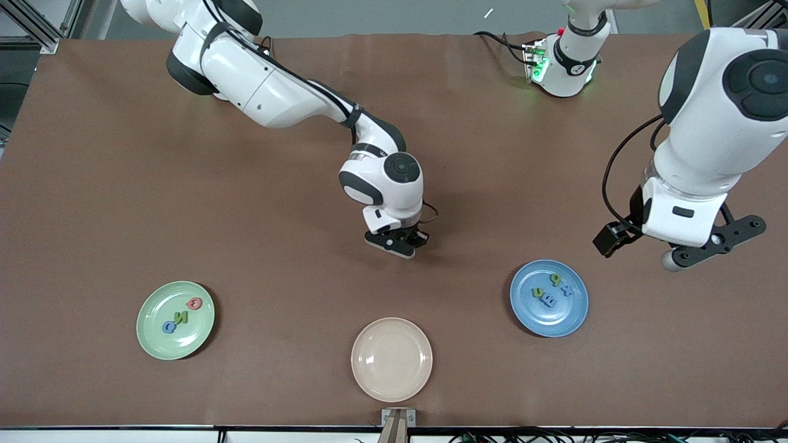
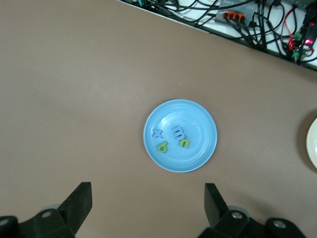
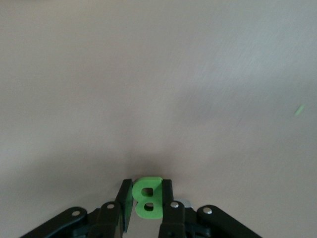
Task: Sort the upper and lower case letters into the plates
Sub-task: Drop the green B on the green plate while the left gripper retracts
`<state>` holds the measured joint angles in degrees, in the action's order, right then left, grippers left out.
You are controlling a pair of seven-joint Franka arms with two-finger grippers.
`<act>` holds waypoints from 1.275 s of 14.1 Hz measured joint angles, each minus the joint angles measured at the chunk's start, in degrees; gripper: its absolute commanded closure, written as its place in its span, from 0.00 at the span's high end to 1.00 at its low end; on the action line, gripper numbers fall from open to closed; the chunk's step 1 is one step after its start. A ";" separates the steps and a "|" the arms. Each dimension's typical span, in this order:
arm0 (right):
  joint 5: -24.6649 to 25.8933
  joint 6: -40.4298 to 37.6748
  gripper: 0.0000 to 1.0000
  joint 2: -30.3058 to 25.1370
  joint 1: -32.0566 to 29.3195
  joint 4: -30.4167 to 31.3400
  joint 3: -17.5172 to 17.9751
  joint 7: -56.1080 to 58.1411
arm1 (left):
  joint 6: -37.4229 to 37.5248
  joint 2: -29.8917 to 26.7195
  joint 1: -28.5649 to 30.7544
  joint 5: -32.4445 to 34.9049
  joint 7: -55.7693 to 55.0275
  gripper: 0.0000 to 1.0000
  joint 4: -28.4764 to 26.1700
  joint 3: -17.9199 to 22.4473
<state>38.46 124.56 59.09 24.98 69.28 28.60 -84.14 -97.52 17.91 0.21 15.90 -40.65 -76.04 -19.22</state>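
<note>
The right claw [image 3: 147, 201] pinches a green letter B [image 3: 147, 197] at the table's [image 1: 123, 184] middle, twelve o'clock of the beige plate [image 1: 391, 359]. The left claw [image 2: 147, 208] hangs wide above the blue plate [image 2: 180, 135].

Green letter B [image 3: 147, 197] readable, pinched between right gripper's fingers [image 3: 124, 203]. On blue plate [image 2: 203, 148]: blue x [image 2: 157, 133], blue m [image 2: 178, 132], green b [image 2: 162, 146]. Green plate [image 1: 151, 335] letters too small to read.

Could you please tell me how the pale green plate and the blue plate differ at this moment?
The pale green plate holds three letters, one of them pink; the blue plate holds four, none pink. The pale green plate lies toward the right arm's end of the table, the blue plate toward the left arm's. Both are round and look equal in size.
</note>
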 measured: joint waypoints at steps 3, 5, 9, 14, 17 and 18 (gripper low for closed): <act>-3.34 -4.43 0.00 -1.99 -5.22 -1.00 0.09 11.29 | 0.60 -0.52 0.65 -1.86 2.98 1.00 -0.05 0.07; -4.79 -8.63 0.00 -3.86 -10.21 -1.31 0.97 20.64 | 1.37 -1.04 0.78 -2.05 5.13 1.00 -0.06 0.09; -5.20 -16.57 0.01 -6.23 -24.68 -1.33 7.53 39.71 | 4.35 -2.68 0.76 -2.19 7.14 1.00 -0.09 0.01; -5.53 -18.71 0.01 -6.34 -40.58 -0.96 10.13 65.79 | 9.53 -5.90 3.50 -5.26 17.47 1.00 -0.13 0.81; -5.54 -18.41 0.02 -6.09 -46.12 -0.46 10.09 77.28 | 12.12 -9.34 3.52 -9.44 27.30 1.00 -0.86 6.62; -5.46 -17.41 0.03 -5.90 -47.44 -0.36 9.88 81.20 | 12.90 -10.83 3.39 -11.45 30.10 1.00 -1.86 8.95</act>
<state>32.99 107.15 53.19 -22.47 68.92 38.48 -2.94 -84.63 7.08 3.61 4.45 -10.55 -77.90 -10.27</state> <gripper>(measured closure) 0.722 0.000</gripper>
